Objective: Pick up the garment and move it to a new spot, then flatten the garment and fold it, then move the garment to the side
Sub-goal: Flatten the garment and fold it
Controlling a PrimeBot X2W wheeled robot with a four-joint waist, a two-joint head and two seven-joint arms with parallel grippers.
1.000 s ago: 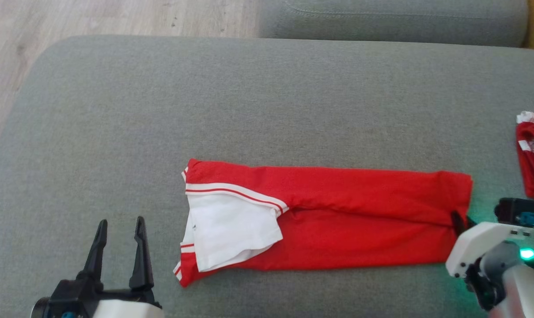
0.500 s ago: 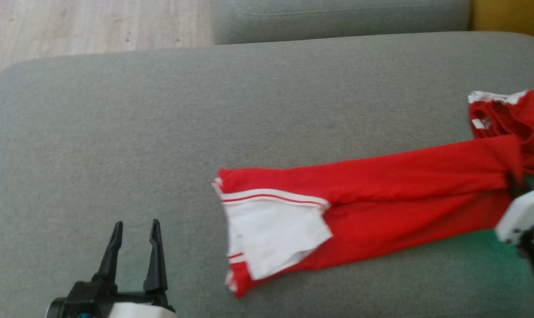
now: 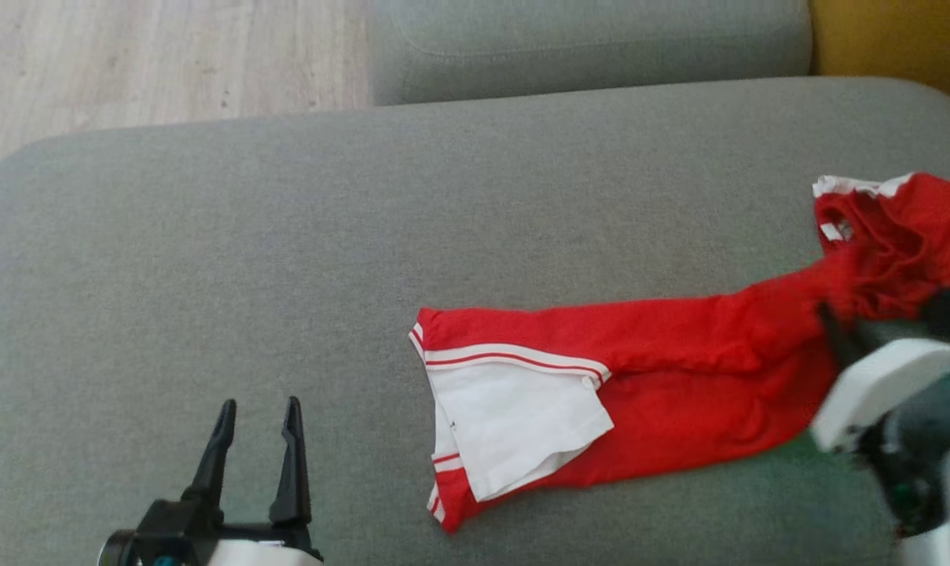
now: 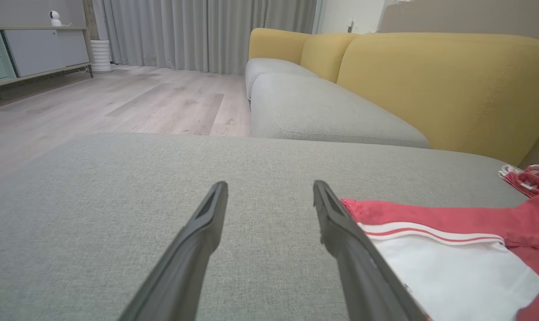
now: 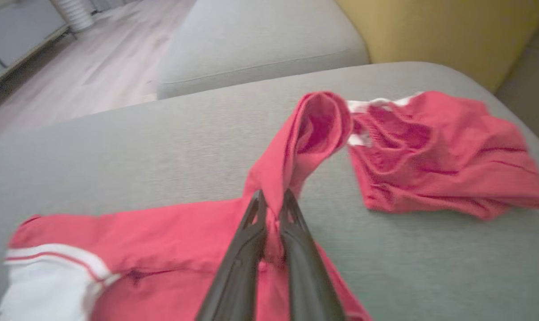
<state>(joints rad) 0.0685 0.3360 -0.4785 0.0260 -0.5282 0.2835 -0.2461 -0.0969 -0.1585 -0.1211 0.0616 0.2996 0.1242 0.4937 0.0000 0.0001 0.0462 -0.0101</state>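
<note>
While the grey sofa seat [image 3: 286, 236] fronts wood floor [image 3: 129, 63], right gripper [image 5: 273, 196] pinches the red garment [image 3: 679, 354]; left gripper [image 3: 259, 405] gapes wide, empty; crumpled red cloth [image 3: 907, 228] is edge-cropped.

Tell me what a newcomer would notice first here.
The long red garment with its white panel, stretched across the grey cushion, grabs the eye first. At its right end the right gripper is shut on a pinched-up fold of it, next to a crumpled second red garment. The left gripper stands open at lower left, apart from the cloth.
</note>
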